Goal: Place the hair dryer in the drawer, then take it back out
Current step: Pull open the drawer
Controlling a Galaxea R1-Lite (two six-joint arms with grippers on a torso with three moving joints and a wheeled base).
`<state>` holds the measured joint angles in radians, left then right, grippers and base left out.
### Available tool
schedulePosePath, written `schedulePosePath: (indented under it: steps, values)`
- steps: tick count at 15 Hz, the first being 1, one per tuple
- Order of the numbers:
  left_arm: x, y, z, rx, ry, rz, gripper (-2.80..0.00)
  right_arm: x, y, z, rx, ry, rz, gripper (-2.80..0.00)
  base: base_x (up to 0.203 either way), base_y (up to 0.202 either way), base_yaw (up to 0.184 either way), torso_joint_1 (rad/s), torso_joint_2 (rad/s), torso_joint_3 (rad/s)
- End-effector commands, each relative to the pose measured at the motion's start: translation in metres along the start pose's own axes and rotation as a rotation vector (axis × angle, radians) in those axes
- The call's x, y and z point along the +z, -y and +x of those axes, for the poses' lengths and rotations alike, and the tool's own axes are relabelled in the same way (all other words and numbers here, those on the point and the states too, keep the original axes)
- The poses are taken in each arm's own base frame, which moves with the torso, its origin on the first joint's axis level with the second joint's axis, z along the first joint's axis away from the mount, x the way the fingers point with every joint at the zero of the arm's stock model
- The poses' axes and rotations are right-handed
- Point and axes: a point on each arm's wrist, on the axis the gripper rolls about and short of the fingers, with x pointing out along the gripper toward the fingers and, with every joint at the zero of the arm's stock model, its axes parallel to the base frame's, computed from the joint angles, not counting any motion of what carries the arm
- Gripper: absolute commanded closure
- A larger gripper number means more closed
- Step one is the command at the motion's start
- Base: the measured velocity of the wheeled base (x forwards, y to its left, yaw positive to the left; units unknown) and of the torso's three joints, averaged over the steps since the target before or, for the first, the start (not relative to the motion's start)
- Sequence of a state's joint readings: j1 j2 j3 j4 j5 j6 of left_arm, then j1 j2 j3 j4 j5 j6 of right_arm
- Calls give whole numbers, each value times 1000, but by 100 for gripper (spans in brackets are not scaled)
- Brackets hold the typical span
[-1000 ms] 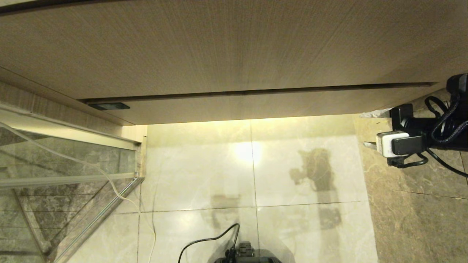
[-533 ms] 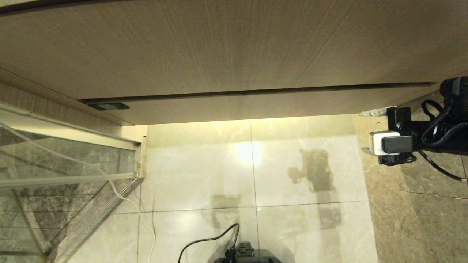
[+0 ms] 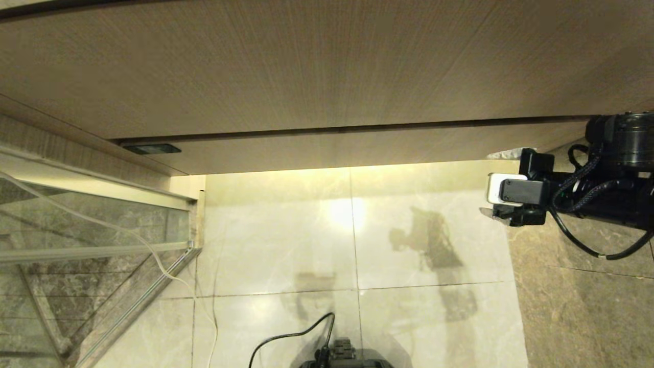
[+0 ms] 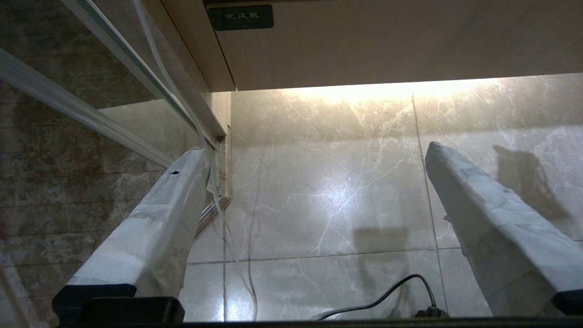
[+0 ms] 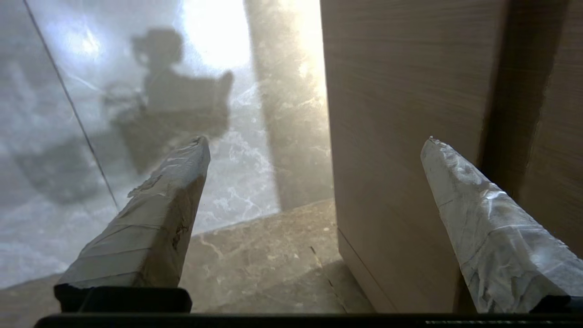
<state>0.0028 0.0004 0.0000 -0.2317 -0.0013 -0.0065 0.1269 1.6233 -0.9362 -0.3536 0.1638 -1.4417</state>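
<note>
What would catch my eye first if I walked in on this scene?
Probably the black right gripper reaching in from the right, open and empty, just below the closed wood-grain drawer. Next, the bright glare on the pale marble floor under the cabinet, with the arm's shadow beside it.

End effector: left end effector (image 4: 314, 159) wide open, empty
Floor: glossy marble tiles (image 4: 328, 191)
Cabinet: dark label (image 4: 240, 17)

Light beige wood-grain drawer (image 3: 357, 145), flat handleless front, shut flush under taller panel.
</note>
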Motion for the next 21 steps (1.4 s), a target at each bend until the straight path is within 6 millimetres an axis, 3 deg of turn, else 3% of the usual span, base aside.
schedulePosePath:
  steps: [1, 8, 11, 21]
  values:
    - [-11, 0, 1, 0, -38, 0, -280, -1, -3, 10, 2, -7, 11, -280, 0, 0, 0, 0, 0, 0]
    - [-11, 0, 1, 0, -38, 0, -280, 1, -1, 37, -55, 37, 38, -280, 0, 0, 0, 0, 0, 0]
    - [-11, 0, 1, -1, -38, 0, -280, 2, 9, 51, -79, 144, 21, -280, 0, 0, 0, 0, 0, 0]
    - [-11, 0, 1, 0, -38, 0, -280, -16, 32, 69, -186, 211, 1, -280, 0, 0, 0, 0, 0, 0]
